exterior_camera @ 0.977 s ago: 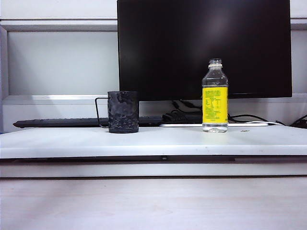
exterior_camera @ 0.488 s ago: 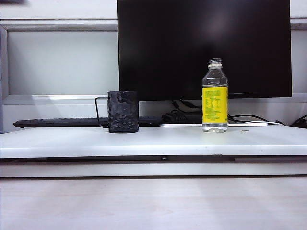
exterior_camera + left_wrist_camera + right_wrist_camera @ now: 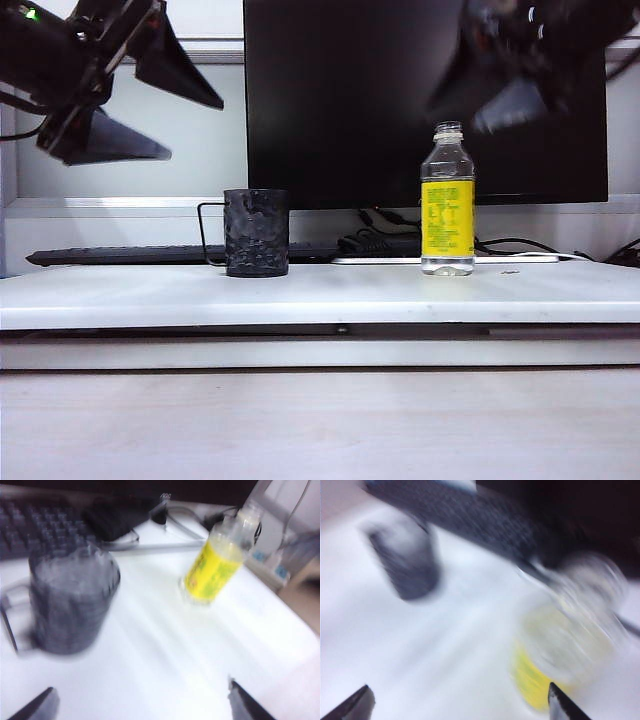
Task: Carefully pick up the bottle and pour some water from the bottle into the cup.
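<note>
The black dimpled cup [image 3: 257,233] stands upright on the white shelf, its wire handle pointing left. To its right stands the clear bottle [image 3: 447,200] with a yellow label, uncapped, taller than the cup. My left gripper [image 3: 196,130] hangs open high above and left of the cup, touching nothing. My right gripper [image 3: 470,110], blurred, is open just above the bottle's mouth. The left wrist view shows the cup [image 3: 70,605] and bottle [image 3: 215,565] beyond the open gripper [image 3: 140,687]. In the blurred right wrist view the bottle [image 3: 565,645] sits close to one side of the open gripper [image 3: 458,686], the cup [image 3: 410,565] farther off.
A large dark monitor [image 3: 425,60] stands right behind both objects. A black keyboard [image 3: 120,255] and a tangle of cables [image 3: 375,243] lie behind them on the white shelf [image 3: 320,295], whose front edge drops to a lower wooden surface [image 3: 320,425].
Both arms have swung into the exterior view from above, left arm at upper left, right arm over the bottle. Cup and bottle have stayed in place.
</note>
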